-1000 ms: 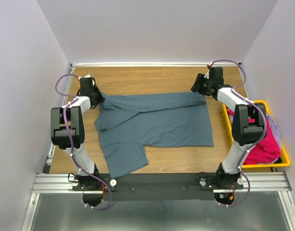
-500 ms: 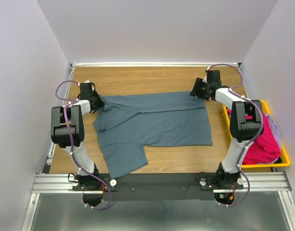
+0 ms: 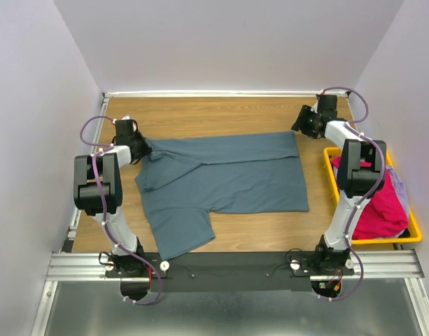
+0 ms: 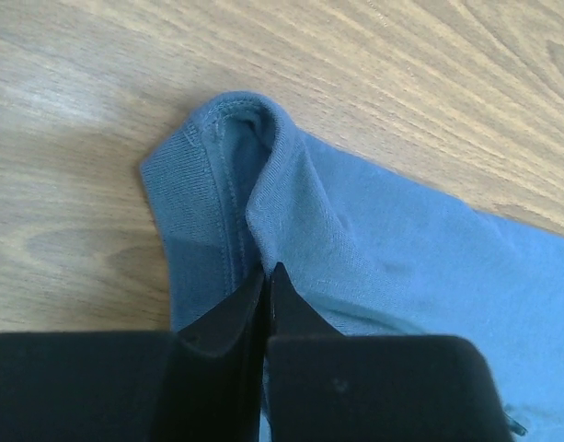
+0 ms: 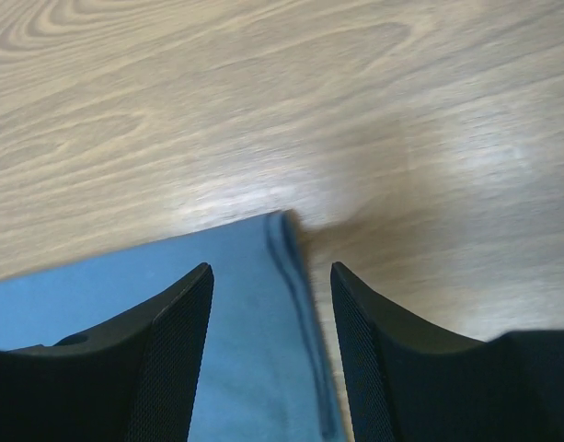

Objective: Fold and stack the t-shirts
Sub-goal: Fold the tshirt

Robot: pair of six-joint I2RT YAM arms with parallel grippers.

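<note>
The slate blue-grey t-shirt (image 4: 355,239) was soft matt knit cloth with a ribbed, stitched edge band, on a table (image 3: 221,115) of smooth pale wood grain with a faint sheen, perhaps laminate. The right gripper (image 5: 271,269) had black fingers (image 5: 171,350) with a finely dimpled matt face, while the left gripper (image 4: 266,273) had smoother, slightly shiny black fingers (image 4: 217,327). The yellow bin (image 3: 371,241) looked like glossy plastic, the magenta-pink t-shirt (image 3: 385,210) in it matt cloth, and the rail (image 3: 74,264) at the near edge brushed metal.

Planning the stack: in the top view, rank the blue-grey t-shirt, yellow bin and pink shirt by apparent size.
1. blue-grey t-shirt, spread flat
2. yellow bin
3. pink shirt, bunched inside it, partly hidden
</note>
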